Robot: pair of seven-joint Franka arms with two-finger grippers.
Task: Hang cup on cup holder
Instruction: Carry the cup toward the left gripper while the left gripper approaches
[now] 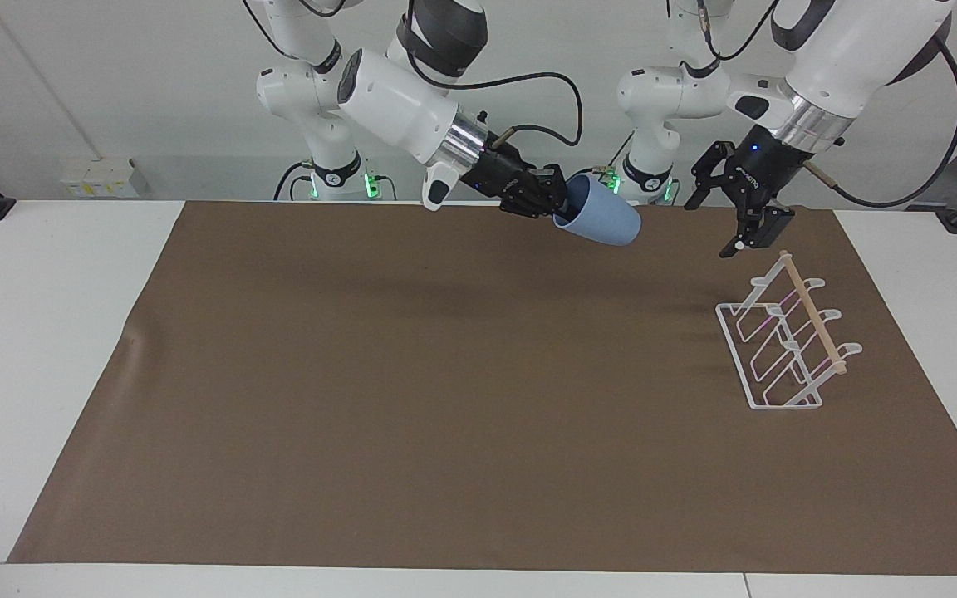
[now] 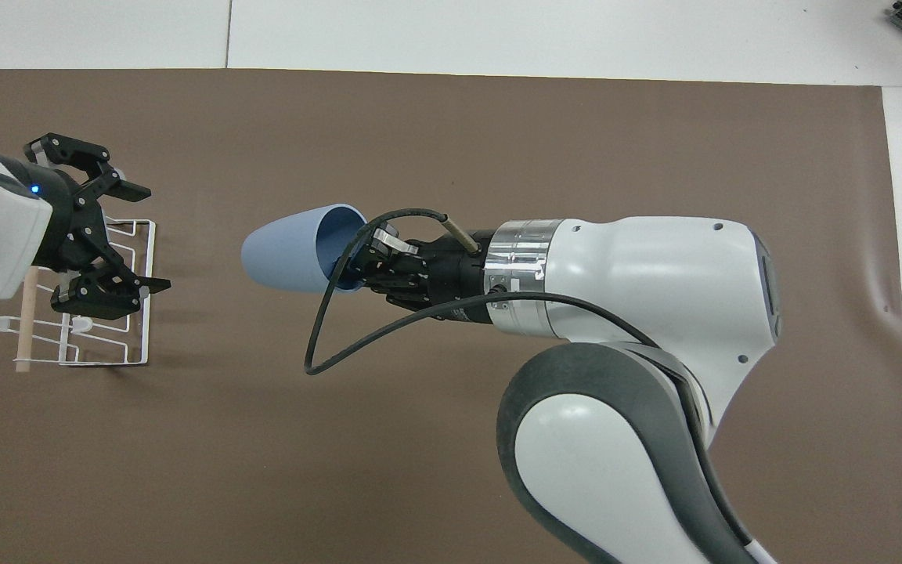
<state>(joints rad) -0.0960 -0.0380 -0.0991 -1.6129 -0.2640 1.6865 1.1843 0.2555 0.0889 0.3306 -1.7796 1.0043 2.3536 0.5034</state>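
Cup [image 1: 597, 221] aloft over desk [image 1: 412, 374], tilted, rim clamped by right end effector [image 1: 547, 199]. Likely light, stiff, slick plastic; rim pinch suits it. Left end effector [image 1: 736, 208] spread wide above cup holder [image 1: 786, 340].

arms [image 1: 395, 87]: white, grey joints | fingers [image 2: 118, 188]: black | black cables

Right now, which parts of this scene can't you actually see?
- Overhead view: the left pincer covers part of the rack, including the dowel's upper end.
- Both views: the right pincer reaches into the cup, so its fingertips are hidden.
- Overhead view: both arms' bases are cut off.
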